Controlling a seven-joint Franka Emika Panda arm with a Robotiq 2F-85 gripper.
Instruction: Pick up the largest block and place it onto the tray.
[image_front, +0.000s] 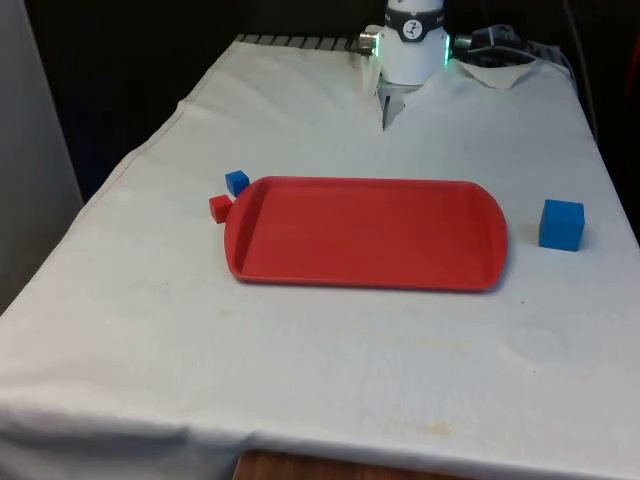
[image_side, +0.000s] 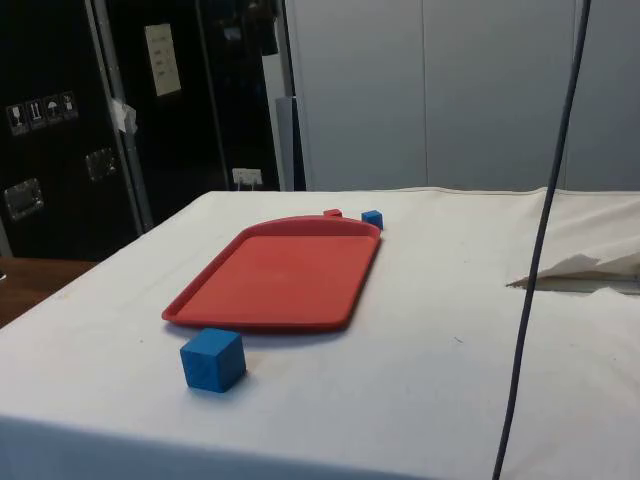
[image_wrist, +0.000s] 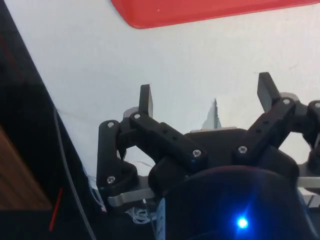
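The largest block, a blue cube (image_front: 561, 224) (image_side: 213, 360), stands on the white cloth just off the short end of the red tray (image_front: 365, 235) (image_side: 275, 275) at the front view's right. A small blue block (image_front: 237, 182) (image_side: 372, 218) and a small red block (image_front: 220, 207) (image_side: 333, 212) sit close together by the tray's opposite end. The tray holds nothing. My gripper (image_wrist: 206, 95) hangs above bare cloth at the robot's end of the table, open, with nothing between its fingers (image_wrist: 145, 100). A strip of the tray's edge (image_wrist: 200, 10) lies beyond it.
The arm's base (image_front: 413, 40) stands at the table's far end, where the cloth folds up (image_side: 580, 268). A dark cable (image_side: 540, 250) hangs across the side view. The table's edge drops away beside the gripper (image_wrist: 30, 100).
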